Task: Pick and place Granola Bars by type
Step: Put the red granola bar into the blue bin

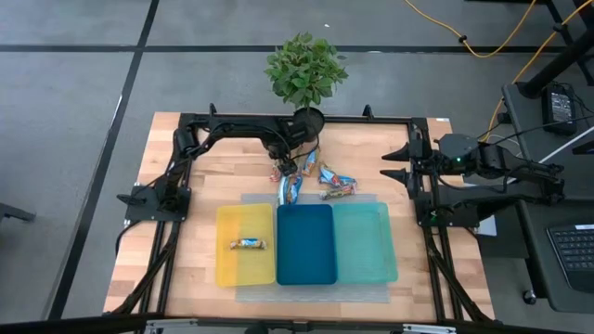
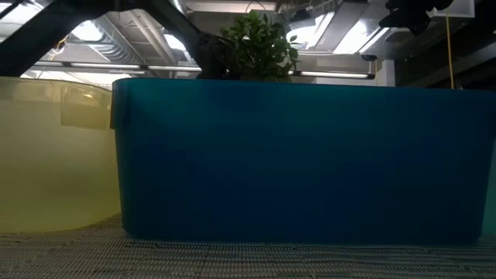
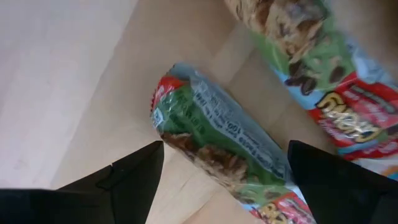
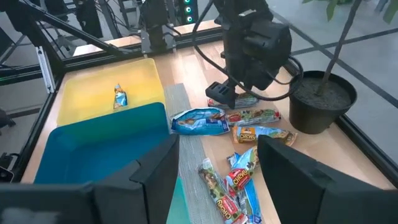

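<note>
Several granola bars (image 1: 320, 182) in blue, red and green wrappers lie in a loose pile on the table, between the potted plant and the trays; the right wrist view shows the pile (image 4: 239, 149) too. One more bar (image 1: 247, 244) lies flat in the yellow tray (image 1: 227, 269). My left gripper (image 1: 281, 171) is down at the left end of the pile. It is open, with its fingers on either side of a bar in a green and red wrapper (image 3: 214, 140); I see no touch. My right gripper (image 1: 390, 165) waits open at the table's right side.
A dark blue tray (image 1: 305, 243) and a teal tray (image 1: 364, 241) sit beside the yellow one on a grey mat. The potted plant (image 1: 304, 74) stands just behind the pile, close to my left arm. In the low view the dark blue tray wall (image 2: 302, 159) blocks the pile.
</note>
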